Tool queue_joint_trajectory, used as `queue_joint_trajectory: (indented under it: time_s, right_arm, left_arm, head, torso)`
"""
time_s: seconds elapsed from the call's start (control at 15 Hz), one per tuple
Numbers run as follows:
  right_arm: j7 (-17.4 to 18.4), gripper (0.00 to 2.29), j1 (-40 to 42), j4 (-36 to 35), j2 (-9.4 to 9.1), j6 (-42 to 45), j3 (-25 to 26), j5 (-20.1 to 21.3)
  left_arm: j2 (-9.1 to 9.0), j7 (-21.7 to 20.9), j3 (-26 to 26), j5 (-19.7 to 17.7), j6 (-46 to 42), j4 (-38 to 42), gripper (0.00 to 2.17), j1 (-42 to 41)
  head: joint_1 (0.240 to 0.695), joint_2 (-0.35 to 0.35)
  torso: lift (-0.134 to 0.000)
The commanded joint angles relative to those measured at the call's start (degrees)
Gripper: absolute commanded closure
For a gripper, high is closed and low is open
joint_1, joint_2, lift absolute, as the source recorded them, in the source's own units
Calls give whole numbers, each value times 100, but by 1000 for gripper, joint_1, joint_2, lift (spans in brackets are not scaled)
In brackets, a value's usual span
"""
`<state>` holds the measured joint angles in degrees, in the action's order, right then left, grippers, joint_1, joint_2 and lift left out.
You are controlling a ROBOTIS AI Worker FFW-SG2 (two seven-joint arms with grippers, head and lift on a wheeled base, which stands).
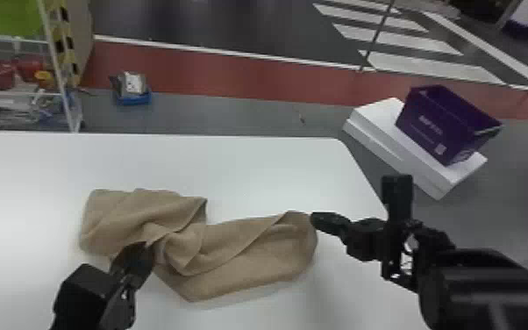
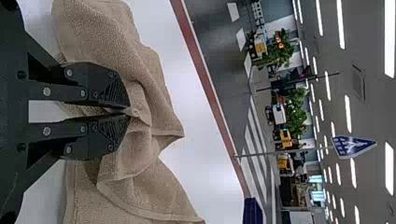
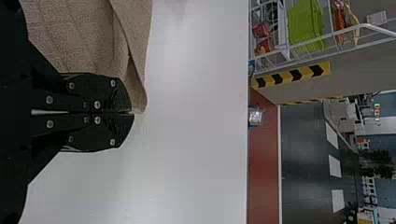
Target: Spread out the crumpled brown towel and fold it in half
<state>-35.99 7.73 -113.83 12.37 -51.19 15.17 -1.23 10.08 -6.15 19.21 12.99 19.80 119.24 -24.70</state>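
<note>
Towel (image 1: 250, 267): rumpled and brown, lying on the white table (image 1: 254, 166) in front of me, reaching from below my left gripper (image 1: 138, 259) across to my right gripper (image 1: 320, 219). One lobe is bunched on the left, the middle is twisted into folds, and the right part lies as a longer band with a slanting overlap.
Flap: one corner of the bunched part points toward the middle of the table's far side.
Left grip: at the near side of the towel's bunched part; in the left wrist view the left gripper (image 2: 127, 112) is drawn narrow, a fold of cloth pinched between the fingertips, with cloth rising past them on either side.
Right grip: at the towel's right end; in the right wrist view the right gripper (image 3: 133, 113) is pressed nearly flat together, with the cloth's edge caught at the very tips.
Past the table, right: purple crate (image 1: 445, 123) standing tilted on white slabs (image 1: 403, 153), on the grey floor.
Past the table, far side: blue bin (image 1: 134, 99) on the floor, with something grey and white inside.
Past the table, left: white rack (image 1: 66, 107) with red containers (image 1: 3, 75) on a shelf.
</note>
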Motion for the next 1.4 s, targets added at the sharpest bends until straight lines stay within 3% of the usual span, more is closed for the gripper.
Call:
queue_joint_trajectory:
  time_s: [0.0, 0.33, 0.47, 0.6, 1.0, 1.13, 1.33]
  right_arm:
    - [4, 1447, 0, 19, 3, 43, 13, -9]
    - [-58, 1447, 0, -122, 20, 43, 338, -211]
    - [-849, 1447, -26, -298, 38, 114, 909, -519]
    - [-1077, 1447, -17, -517, 47, 166, 1428, -1029]
    - [-1095, 1447, -387, -878, 258, -133, 2324, -1451]
    - [-1095, 1447, -439, -922, 398, -133, 2465, -1539]
    - [-1086, 1447, -518, -1150, 425, -256, 2702, -1706]
  left_arm:
    - [2, 9, -14, -33, 2, 29, 1878, -9]
    - [11, -18, -269, -165, 2, 609, 1882, -202]
    - [-7, -35, -629, -437, 231, 1013, 1878, -229]
    - [-33, -44, -919, -692, 547, 1365, 1882, -229]
    - [-112, -53, -2018, -1501, 1725, 2542, 1882, -229]
    - [-130, -53, -2299, -1721, 1813, 2701, 1882, -264]
    - [-147, -62, -2616, -1931, 1795, 3043, 1882, -396]
  head:
    - [695, -295]
    - [695, -298]
    - [695, -295]
    - [695, -278]
    - [695, -260]
    - [689, -251]
    - [667, -245]
  torso:
    - [-123]
    - [-123]
    - [-123]
    - [-123]
    - [-123]
    - [-123]
    - [-123]
